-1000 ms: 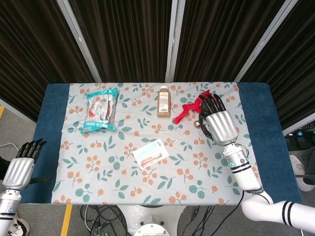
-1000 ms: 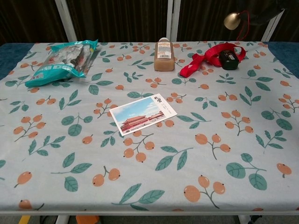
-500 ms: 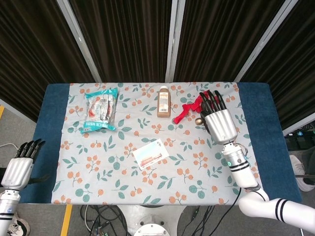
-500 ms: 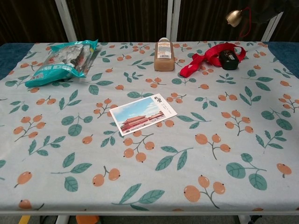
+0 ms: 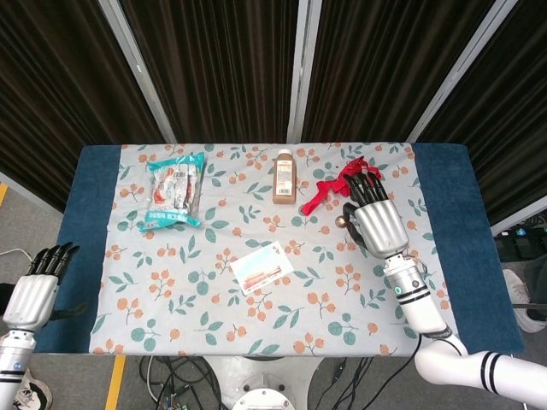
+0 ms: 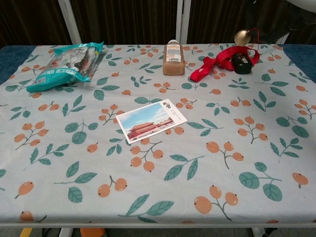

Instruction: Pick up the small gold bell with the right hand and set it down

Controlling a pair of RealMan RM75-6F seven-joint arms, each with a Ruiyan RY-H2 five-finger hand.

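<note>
Over the far right part of the table point(image 5: 94, 256), the right hand point(image 5: 373, 213) is hanging with its back to the head camera and its fingers point(image 5: 361, 183) pointing away toward the curtain. The bell point(image 6: 242, 37) is held at its fingers, its thin red cord point(image 6: 256, 35) hanging loose; in the head view it is showing as a small gold ball point(image 5: 341, 221) just left of the palm. The cord is looping over and hanging down beside the bell in the chest view, so the hand is evidently holding the bell itself, though the grip itself is hidden behind the palm and how tightly the fingers are curling I cannot tell.

In the chest view the bell is held above a red ribbon point(image 6: 213, 64) and a small black box point(image 6: 241, 62), and it is not resting on the cloth. The picking-up part of the task is looking done. The setting-down is what is left: the bell is still high above the table, so the lowering has only begun, and contact with the table is not showing.

The left hand point(image 5: 34, 286) is hanging off the near left edge of the table, fingers apart and holding nothing. A bottle point(image 5: 284, 177), a snack bag point(image 5: 173, 191) and a postcard point(image 5: 261, 267) are lying elsewhere on the cloth, well apart from the bell.
</note>
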